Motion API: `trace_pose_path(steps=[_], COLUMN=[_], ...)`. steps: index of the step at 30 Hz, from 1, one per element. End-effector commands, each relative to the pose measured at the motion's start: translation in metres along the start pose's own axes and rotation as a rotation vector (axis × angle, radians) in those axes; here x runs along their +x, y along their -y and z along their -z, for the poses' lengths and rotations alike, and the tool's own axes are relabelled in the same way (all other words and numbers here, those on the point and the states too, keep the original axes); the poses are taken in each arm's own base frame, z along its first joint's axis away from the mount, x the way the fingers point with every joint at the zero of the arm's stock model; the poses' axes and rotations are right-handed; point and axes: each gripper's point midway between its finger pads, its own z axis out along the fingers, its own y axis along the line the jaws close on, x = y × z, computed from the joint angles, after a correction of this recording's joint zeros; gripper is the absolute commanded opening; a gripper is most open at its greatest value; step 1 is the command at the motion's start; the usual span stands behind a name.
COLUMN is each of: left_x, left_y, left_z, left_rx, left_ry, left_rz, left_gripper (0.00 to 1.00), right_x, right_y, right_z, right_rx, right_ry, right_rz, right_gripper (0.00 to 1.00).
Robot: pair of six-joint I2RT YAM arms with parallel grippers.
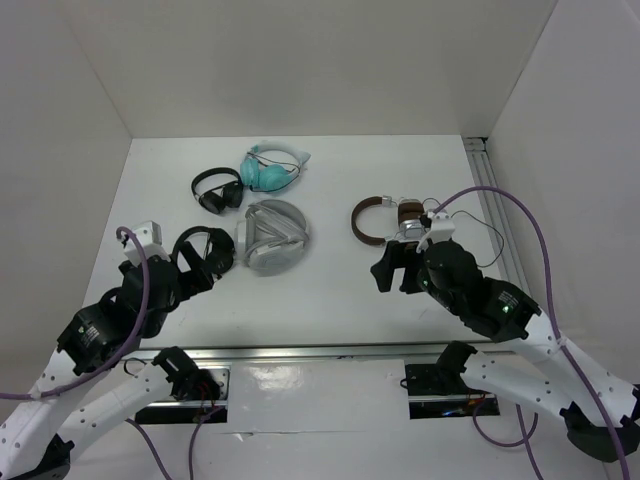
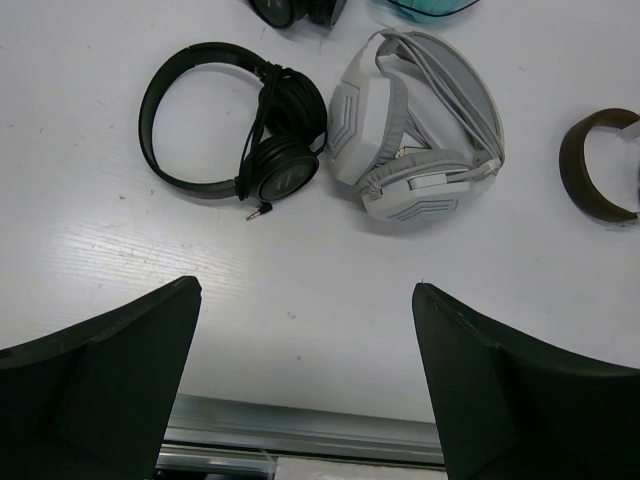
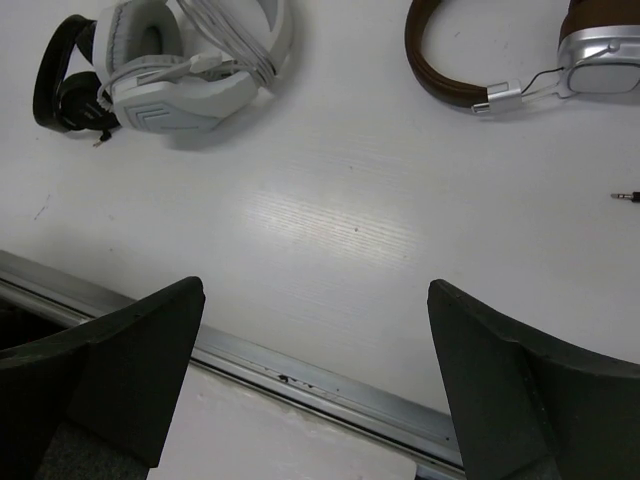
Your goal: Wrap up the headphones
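Both arms hang over the near edge of the counter (image 1: 330,295). The left pincer (image 2: 305,292) is spread wide and holds nothing. Just beyond its fingers lies a black pair (image 2: 285,165), its plug loose on the counter, and right beside that a grey-white headset (image 2: 410,135). The right pincer (image 3: 315,290) gapes wide too, nothing between its fingers. And there are the headphones (image 3: 445,88), on the right half of the counter, just beyond the right pincer: brown headband lying flat, silver-and-brown earcups at its right end, thin dark cable looping off toward the right-hand rail (image 1: 497,205). A small plug (image 3: 627,196) rests on bare counter, apart from the earcups. Farther back, a teal pair (image 1: 268,172) and a second black pair (image 1: 218,190) lie side by side.
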Motion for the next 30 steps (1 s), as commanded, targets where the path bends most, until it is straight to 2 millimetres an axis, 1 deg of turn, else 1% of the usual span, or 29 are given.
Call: trace_pose_path(steps=[1,3,5,6,7,11,14,15,16,17,18,19,20,21,22,23,24,25,26,27,28,29,30], left_x=[-0.007,-0.007,-0.007,-0.008,-0.008,-0.008,-0.007,-0.006,-0.005,-0.007,-0.006,-0.003,-0.005,-0.002,-0.003,0.008,0.001,0.011,0.006,0.007,0.001,0.019,0.010], left_y=[0.007,0.007,0.007,0.007,0.007,0.007,0.010,0.010,0.013,0.017,0.021,0.028,0.035,0.041,0.048,0.057,0.073,0.090,0.105,0.117,0.135,0.150,0.161], left_z=[0.000,0.000,0.000,0.001,0.001,0.001,0.000,-0.002,-0.003,-0.003,-0.004,-0.006,-0.008,-0.011,-0.012,-0.020,-0.016,-0.024,-0.025,-0.030,-0.037,-0.055,-0.050], left_rx=[0.029,0.029,0.029,0.034,0.034,0.034,0.042,0.037,0.044,0.065,0.079,0.107,0.132,0.145,0.156,0.147,0.188,0.220,0.250,0.276,0.312,0.308,0.351], left_ry=[0.024,0.024,0.024,0.029,0.029,0.029,0.023,0.017,0.011,0.013,0.007,-0.015,-0.009,-0.027,-0.043,-0.118,-0.138,-0.204,-0.211,-0.222,-0.210,-0.284,-0.271], left_rz=[-0.002,-0.002,-0.002,0.003,0.003,0.003,-0.008,-0.013,-0.024,-0.039,-0.060,-0.086,-0.108,-0.131,-0.136,-0.164,-0.147,-0.164,-0.140,-0.136,-0.121,-0.149,-0.132], left_gripper=[1.00,1.00,1.00,1.00,1.00,1.00,1.00,1.00,1.00,1.00,1.00,1.00,1.00,1.00,1.00,1.00,1.00,1.00,1.00,1.00,1.00,1.00,1.00], right_x=[-0.011,-0.012,-0.018,-0.015,-0.020,-0.023,-0.022,-0.024,-0.026,-0.023,-0.035,-0.037,-0.037,-0.039,-0.042,-0.042,-0.042,-0.037,-0.033,-0.032,-0.032,-0.031,-0.031], right_y=[0.002,0.004,-0.002,-0.004,-0.005,-0.010,-0.009,-0.011,-0.012,-0.010,-0.008,-0.004,0.000,0.000,-0.001,0.000,0.000,0.002,0.003,0.003,0.004,0.004,0.004], right_z=[0.008,0.007,0.012,0.012,0.017,0.020,0.021,0.020,0.021,0.021,0.026,0.028,0.030,0.032,0.035,0.035,0.035,0.031,0.029,0.026,0.026,0.023,0.023], right_rx=[0.013,0.024,-0.013,-0.029,-0.045,-0.091,-0.081,-0.080,-0.078,-0.071,-0.053,-0.034,-0.015,-0.014,-0.019,-0.018,-0.018,-0.011,-0.005,0.001,0.009,0.015,0.015], right_ry=[0.035,0.041,0.067,0.064,0.088,0.116,0.102,0.100,0.097,0.087,0.127,0.131,0.129,0.129,0.137,0.138,0.138,0.126,0.116,0.106,0.111,0.102,0.102], right_rz=[-0.016,-0.017,-0.032,-0.033,-0.043,-0.059,-0.053,-0.052,-0.042,-0.038,-0.048,-0.047,-0.044,-0.044,-0.038,-0.028,-0.028,-0.022,-0.018,-0.013,-0.014,-0.010,-0.010], right_gripper=[1.00,1.00,1.00,1.00,1.00,1.00,1.00,1.00,1.00,1.00,1.00,1.00,1.00,1.00,1.00,1.00,1.00,1.00,1.00,1.00,1.00,1.00,1.00])
